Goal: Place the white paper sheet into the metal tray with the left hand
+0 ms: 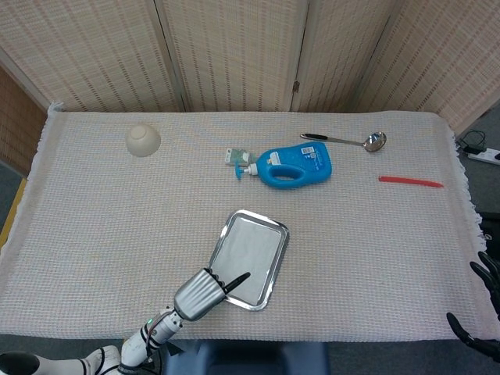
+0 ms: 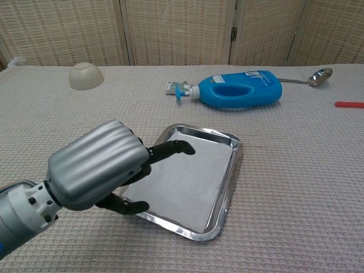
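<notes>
The white paper sheet (image 2: 181, 181) lies flat inside the metal tray (image 2: 235, 165), which sits on the woven cloth near the front edge. From the head view the sheet (image 1: 248, 251) fills most of the tray (image 1: 273, 275). My left hand (image 2: 98, 170) hovers over the tray's near-left corner with its fingers spread and nothing in them; one dark finger points out over the sheet. The head view shows this hand (image 1: 201, 292) at the tray's near end. Only the dark fingertips of my right hand (image 1: 486, 273) show at the far right edge.
A blue detergent bottle (image 1: 293, 166) lies on its side behind the tray. A beige bowl (image 1: 143, 140) stands at the back left. A metal ladle (image 1: 348, 141) and a red stick (image 1: 410, 181) lie at the back right. Folding screens close off the back.
</notes>
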Tool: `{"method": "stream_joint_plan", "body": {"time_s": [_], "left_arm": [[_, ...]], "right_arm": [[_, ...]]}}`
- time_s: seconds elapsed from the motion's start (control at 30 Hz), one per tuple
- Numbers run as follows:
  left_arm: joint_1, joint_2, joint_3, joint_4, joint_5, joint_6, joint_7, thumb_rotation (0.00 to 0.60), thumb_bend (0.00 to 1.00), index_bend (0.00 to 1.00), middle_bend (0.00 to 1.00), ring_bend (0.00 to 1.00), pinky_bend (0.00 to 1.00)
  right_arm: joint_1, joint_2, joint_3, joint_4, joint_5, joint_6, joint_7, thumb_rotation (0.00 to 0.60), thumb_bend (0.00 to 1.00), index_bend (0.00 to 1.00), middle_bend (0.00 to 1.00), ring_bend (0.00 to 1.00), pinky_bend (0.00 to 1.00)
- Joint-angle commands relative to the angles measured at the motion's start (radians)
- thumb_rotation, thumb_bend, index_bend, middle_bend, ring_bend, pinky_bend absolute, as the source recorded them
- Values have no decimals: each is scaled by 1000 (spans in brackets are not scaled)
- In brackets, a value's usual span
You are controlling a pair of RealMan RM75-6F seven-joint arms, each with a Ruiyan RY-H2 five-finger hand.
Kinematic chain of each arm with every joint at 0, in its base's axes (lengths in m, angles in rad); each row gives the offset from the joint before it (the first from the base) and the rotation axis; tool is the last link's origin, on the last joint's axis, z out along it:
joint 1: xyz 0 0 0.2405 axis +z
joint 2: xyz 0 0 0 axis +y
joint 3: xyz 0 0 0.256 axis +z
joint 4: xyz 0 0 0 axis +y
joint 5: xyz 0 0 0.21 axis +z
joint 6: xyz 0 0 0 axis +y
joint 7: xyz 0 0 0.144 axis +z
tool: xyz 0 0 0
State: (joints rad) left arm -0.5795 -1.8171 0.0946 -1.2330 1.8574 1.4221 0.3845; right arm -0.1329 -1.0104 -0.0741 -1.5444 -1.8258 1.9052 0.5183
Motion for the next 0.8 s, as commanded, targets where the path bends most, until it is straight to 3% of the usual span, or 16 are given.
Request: {"method": "stream_joint_plan", "body": {"time_s": [0.03, 0.13, 0.23, 0.3, 0.37, 0.4, 0.47, 0.53, 0.67, 0.8], "left_arm": [[32, 58, 9, -53, 13, 51, 11, 600, 174, 246, 1000, 1000, 1000], [52, 96, 10, -82, 16, 82, 15, 600, 173, 230, 1000, 960, 1000], [111, 184, 14, -116, 25, 194, -7, 600, 174, 218, 971, 793, 962], [151, 240, 23, -147, 0, 224, -17, 600, 172, 215, 820, 614, 741], [199, 311, 31, -200, -48, 241, -3, 600, 169, 206, 507, 328, 338], [221, 345, 37, -226, -72, 247, 1, 600, 168, 195, 386, 220, 221], [272, 420, 45, -277, -121, 275, -13, 600, 168, 156, 229, 76, 83], [323, 476, 46, -290, -155, 325, -51, 600, 168, 133, 162, 14, 13], [425, 515, 31, -253, -216, 430, -129, 600, 167, 129, 142, 0, 0], [486, 540, 32, -230, -290, 415, -186, 600, 167, 114, 127, 0, 0]], "right_arm": [[2, -4, -2, 1, -4, -5, -9, 600, 381, 0, 0, 0, 0], [4, -7, -4, 0, -9, -13, -18, 600, 381, 0, 0, 0, 0], [12, -17, -7, -1, -19, -31, -46, 600, 380, 0, 0, 0, 0], [15, -25, -8, -2, -21, -42, -64, 600, 380, 0, 0, 0, 0], [20, -33, -8, -3, -22, -56, -83, 600, 380, 0, 0, 0, 0], [21, -36, -9, -4, -21, -61, -92, 600, 380, 0, 0, 0, 0], [24, -43, -12, -3, -23, -75, -113, 600, 381, 0, 0, 0, 0], [28, -54, -11, -1, -25, -89, -145, 600, 380, 0, 0, 0, 0], [39, -75, -16, -3, -30, -128, -206, 600, 380, 0, 0, 0, 0], [51, -87, -27, -20, -40, -177, -277, 600, 380, 0, 0, 0, 0]]}}
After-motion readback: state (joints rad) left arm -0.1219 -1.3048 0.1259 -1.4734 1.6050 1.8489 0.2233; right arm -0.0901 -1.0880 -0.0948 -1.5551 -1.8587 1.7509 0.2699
